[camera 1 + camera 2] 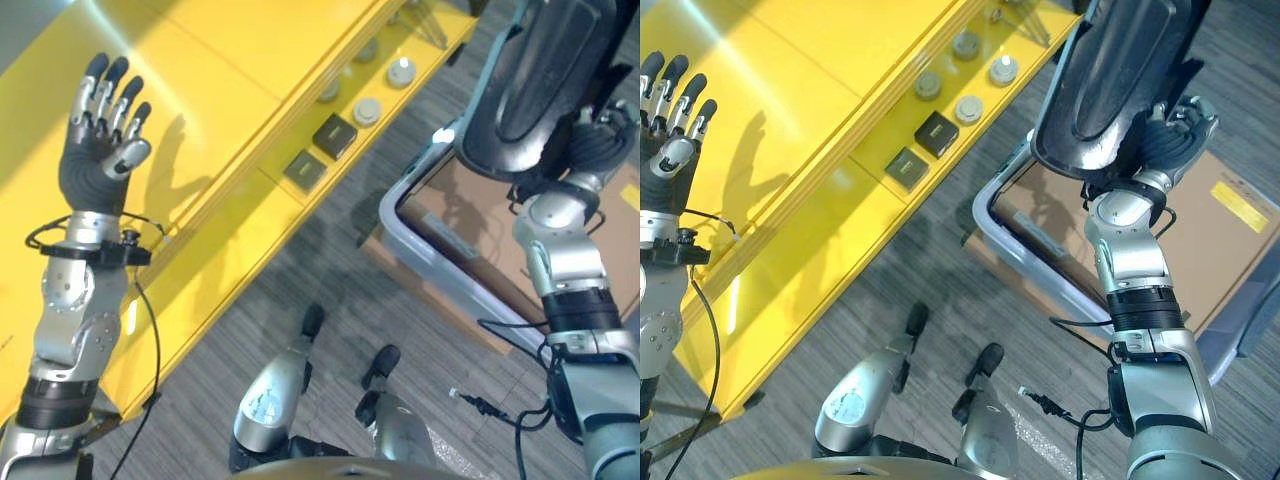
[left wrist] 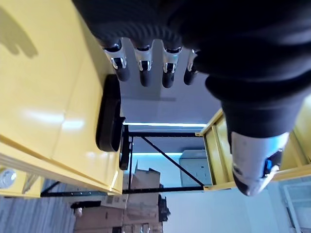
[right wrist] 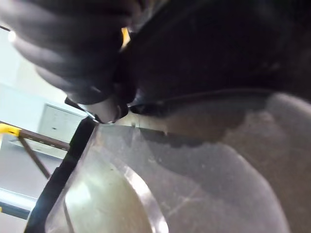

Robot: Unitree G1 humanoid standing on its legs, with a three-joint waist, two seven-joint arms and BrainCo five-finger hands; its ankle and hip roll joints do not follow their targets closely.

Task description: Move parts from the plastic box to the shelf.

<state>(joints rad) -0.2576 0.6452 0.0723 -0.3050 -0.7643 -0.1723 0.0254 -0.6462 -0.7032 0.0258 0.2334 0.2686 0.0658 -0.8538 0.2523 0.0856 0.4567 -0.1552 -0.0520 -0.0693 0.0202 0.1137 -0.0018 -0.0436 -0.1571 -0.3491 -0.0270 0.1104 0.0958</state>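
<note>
Right robot hand (image 1: pixel 1175 135) curled gripping glossy dark curved part (image 1: pixel 1120 70); left robot hand (image 1: pixel 105 120) splayed over yellow shelf (image 1: pixel 230 60).

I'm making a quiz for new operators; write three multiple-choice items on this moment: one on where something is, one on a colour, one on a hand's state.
1. Where is the large dark part?
A. Flat on the shelf
B. Held up in the right hand, above the plastic box
C. On the floor

2. What colour is the shelf?
A. Yellow
B. Blue
C. White

3. How is the left hand?
A. Curled round a part
B. Fingers straight, holding nothing
C. Pressed on the box

Answers: 1 B, the right hand grips it over the grey-rimmed plastic box. 2 A, all its boards are yellow. 3 B, the fingers spread upright over the shelf, with nothing in them.
</note>
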